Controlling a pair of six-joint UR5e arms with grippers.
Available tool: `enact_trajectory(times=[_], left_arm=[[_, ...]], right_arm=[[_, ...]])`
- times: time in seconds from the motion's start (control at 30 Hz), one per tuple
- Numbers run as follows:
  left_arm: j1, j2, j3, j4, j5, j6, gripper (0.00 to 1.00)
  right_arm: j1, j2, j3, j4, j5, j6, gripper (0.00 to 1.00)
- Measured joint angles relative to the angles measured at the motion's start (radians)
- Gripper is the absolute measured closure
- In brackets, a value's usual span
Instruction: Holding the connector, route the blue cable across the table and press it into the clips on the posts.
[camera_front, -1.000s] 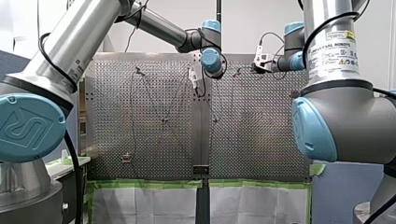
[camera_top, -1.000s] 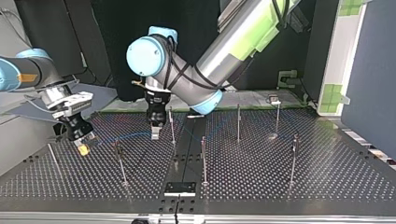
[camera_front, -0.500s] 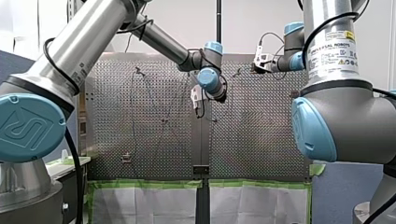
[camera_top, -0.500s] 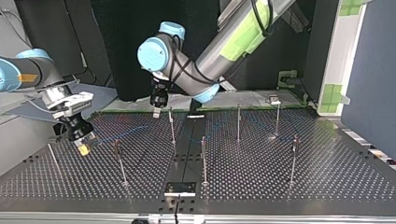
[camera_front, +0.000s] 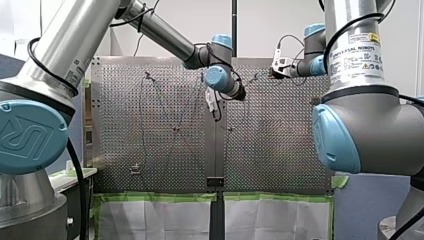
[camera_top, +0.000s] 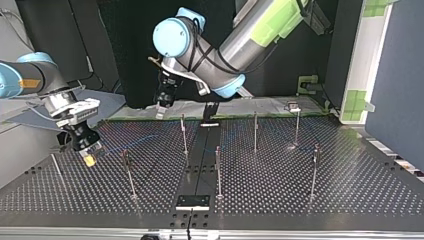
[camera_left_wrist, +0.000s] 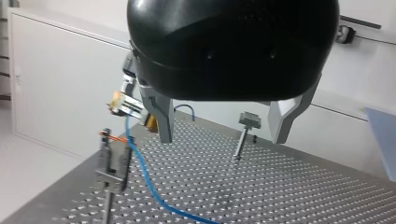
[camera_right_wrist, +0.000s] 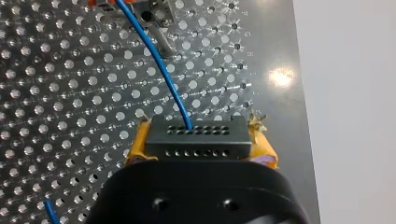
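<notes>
Up & clear goes left gripper (camera_left_wrist: 223, 137), fingers spread & empty, while right gripper (camera_right_wrist: 200, 148) pinches connector (camera_right_wrist: 195, 133) by table (camera_right_wrist: 70, 116) edge – I'd keep blue cable (camera_right_wrist: 159, 65) lightly taut, low w/ nearest post (camera_left_wrist: 111, 168) clip.

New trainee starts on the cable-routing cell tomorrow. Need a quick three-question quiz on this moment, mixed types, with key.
1. True or false: my left gripper is open and holds nothing.
2. What is my right gripper clamping between its yellow pads? A) the connector B) a post C) nothing
3. Fill in: the cable leaving the connector is ____ in colour.

Key: 1 true; 2 A; 3 blue.
</notes>
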Motion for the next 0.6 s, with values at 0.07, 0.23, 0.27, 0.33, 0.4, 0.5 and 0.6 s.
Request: enact_trajectory(times=[0.07,0.23,0.27,0.33,0.4,0.5,0.6], left_arm=[[-0.001,0.017,-0.017,0.017,-0.006,-0.002,0.0],[0.0,0.06,-0.06,0.06,-0.015,-0.007,0.0],[0.0,0.068,-0.068,0.068,-0.02,-0.01,0.0],[0.002,0.087,-0.087,0.087,-0.034,-0.019,0.0],[0.004,0.103,-0.103,0.098,-0.048,-0.023,0.0],[0.006,0.13,-0.13,0.109,-0.074,-0.025,0.0],[0.007,0.155,-0.155,0.127,-0.098,-0.028,0.0]], right_arm=[[0.0,0.0,0.0,0.0,0.0,0.0,1.0],[0.0,0.0,0.0,0.0,0.0,0.0,1.0],[0.0,0.0,0.0,0.0,0.0,0.0,1.0],[0.0,0.0,0.0,0.0,0.0,0.0,1.0],[0.0,0.0,0.0,0.0,0.0,0.0,1.0],[0.0,0.0,0.0,0.0,0.0,0.0,1.0],[0.0,0.0,0.0,0.0,0.0,0.0,1.0]])
